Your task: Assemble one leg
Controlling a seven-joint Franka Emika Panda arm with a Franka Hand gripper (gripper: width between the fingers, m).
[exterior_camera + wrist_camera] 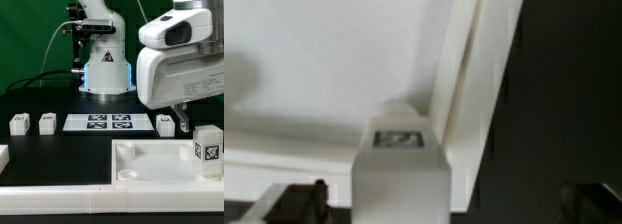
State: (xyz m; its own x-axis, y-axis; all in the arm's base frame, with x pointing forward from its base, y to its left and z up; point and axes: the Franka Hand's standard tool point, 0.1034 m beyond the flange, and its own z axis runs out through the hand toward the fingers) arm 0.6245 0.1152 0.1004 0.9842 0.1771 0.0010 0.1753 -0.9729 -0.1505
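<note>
A leg, a small white post with a black-and-white tag, stands upright in the near right corner of the large white panel. My gripper hangs just above and behind it. In the wrist view the leg rises between my fingertips, which stand wide apart and do not touch it. The gripper is open. The leg's foot sits against the panel's raised rim.
Three more legs lie on the black table: two at the exterior view's left, one near my gripper. The marker board lies between them. The robot base stands behind.
</note>
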